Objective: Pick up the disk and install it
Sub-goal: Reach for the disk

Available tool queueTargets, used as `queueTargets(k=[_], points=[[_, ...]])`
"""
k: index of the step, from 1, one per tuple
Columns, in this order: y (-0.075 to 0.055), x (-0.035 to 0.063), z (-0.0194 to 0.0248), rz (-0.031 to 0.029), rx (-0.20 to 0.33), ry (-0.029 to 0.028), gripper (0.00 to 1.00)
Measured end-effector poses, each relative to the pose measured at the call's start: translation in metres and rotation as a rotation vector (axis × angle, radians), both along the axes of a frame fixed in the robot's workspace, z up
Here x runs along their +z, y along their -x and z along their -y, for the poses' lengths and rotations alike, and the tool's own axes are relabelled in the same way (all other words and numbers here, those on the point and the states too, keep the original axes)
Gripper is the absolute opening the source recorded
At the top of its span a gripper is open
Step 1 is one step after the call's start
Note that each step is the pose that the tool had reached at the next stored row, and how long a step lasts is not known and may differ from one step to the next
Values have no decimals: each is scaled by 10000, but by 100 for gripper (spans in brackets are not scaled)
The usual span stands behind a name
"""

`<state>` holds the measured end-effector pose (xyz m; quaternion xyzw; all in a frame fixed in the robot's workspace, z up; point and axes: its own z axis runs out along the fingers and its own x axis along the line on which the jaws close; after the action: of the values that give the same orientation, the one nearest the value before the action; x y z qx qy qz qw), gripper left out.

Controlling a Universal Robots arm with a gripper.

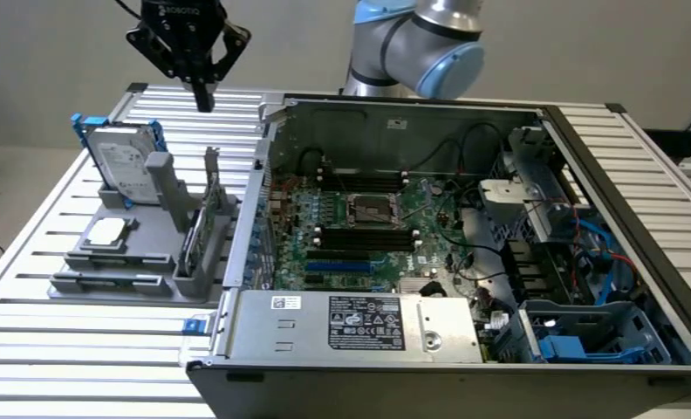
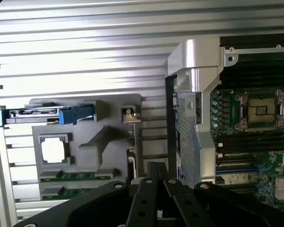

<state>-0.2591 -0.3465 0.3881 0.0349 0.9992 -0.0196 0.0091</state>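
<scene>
Nothing of the task was done yet: the disk (image 1: 125, 161) stood on edge in the grey fixture (image 1: 101, 284) on the slatted table (image 1: 43, 367), beside the open computer case (image 1: 625, 148) and not yet picked up or installed. The gripper (image 1: 203, 98) hovered above and to the right of it with its jaws closed on nothing. The fixture also held a small silver chip (image 1: 107, 231) lying flat in a recess. Inside the case lay the motherboard (image 1: 358, 218), the power supply (image 1: 358, 325) along the near wall, and a drive cage (image 1: 578, 336) at the near corner on the exterior view's right.
</scene>
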Motion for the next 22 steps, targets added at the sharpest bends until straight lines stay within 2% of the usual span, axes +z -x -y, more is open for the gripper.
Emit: queueTargets(k=[4, 8, 12, 22], points=[[182, -8, -58, -40, 1, 123, 11], [363, -16, -118, -66, 2, 186, 11], [547, -28, -174, -72, 2, 204, 11], [1001, -74, -303, -73, 1, 205, 11]])
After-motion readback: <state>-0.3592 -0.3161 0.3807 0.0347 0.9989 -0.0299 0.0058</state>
